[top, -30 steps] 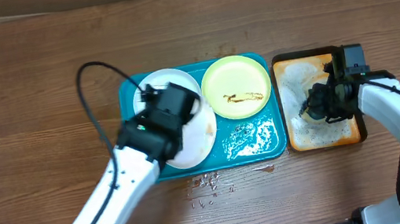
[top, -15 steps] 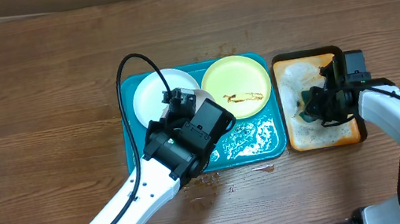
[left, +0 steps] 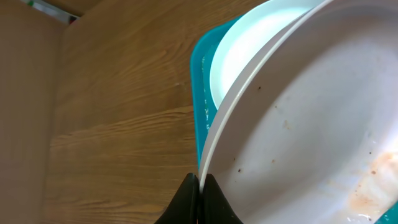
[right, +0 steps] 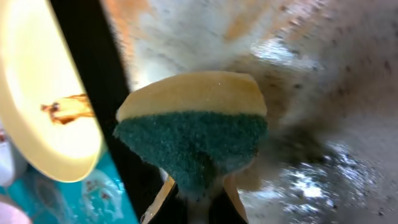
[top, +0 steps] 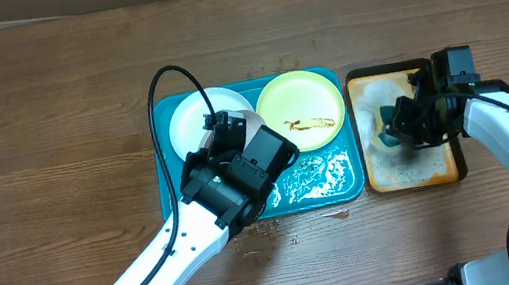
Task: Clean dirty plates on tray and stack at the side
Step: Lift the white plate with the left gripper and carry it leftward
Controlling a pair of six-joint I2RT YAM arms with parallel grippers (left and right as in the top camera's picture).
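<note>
My left gripper (left: 200, 186) is shut on the rim of a white plate (left: 311, 124) that has brown specks and a faint smear. It holds the plate tilted over the teal tray (top: 169, 191). Under it a second white plate (top: 199, 120) lies flat at the tray's back left. A pale yellow-green plate (top: 300, 110) with a brown sauce smear lies at the tray's back right. In the overhead view my left arm hides most of the held plate. My right gripper (right: 196, 193) is shut on a yellow and green sponge (right: 193, 137), above the orange tray (top: 441, 170).
Soapy foam (top: 315, 174) covers the teal tray's front right part. Water drops (top: 268, 231) lie on the wooden table just in front of the tray. The orange tray is wet and smeared with suds.
My left arm rose slightly and tilted the held plate up. My right gripper moved the sponge slightly toward the back of the orange tray.
</note>
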